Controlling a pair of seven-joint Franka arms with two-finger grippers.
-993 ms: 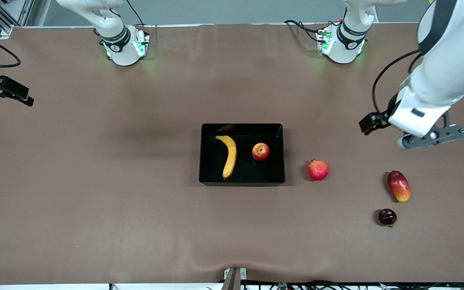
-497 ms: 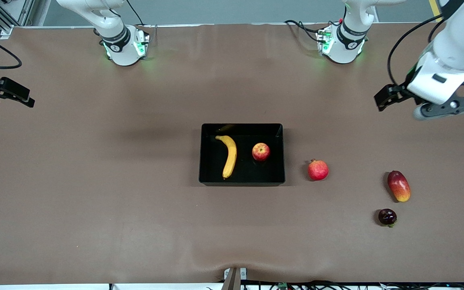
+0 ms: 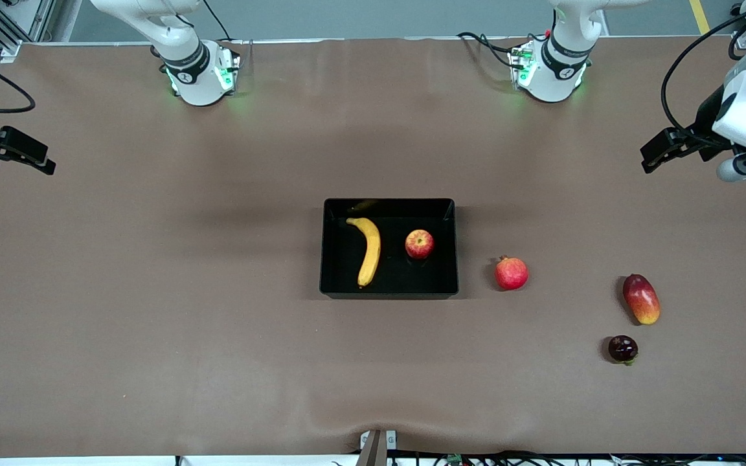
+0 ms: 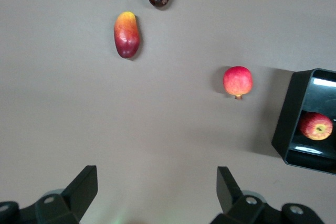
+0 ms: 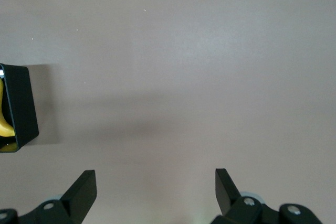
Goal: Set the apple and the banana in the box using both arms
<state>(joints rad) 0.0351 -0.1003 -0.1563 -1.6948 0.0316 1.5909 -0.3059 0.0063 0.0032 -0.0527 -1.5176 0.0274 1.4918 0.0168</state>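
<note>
Box (image 3: 389, 289), mid-tabletop (image 3: 217, 323): holds banana (image 3: 368, 250) and apple (image 3: 419, 244), lying apart. Both placements appear done; nothing left. Left gripper (image 4: 156, 192): jaws wide, empty, over its table end. Right gripper (image 5: 155, 190): jaws wide, empty, over its own end.
</note>
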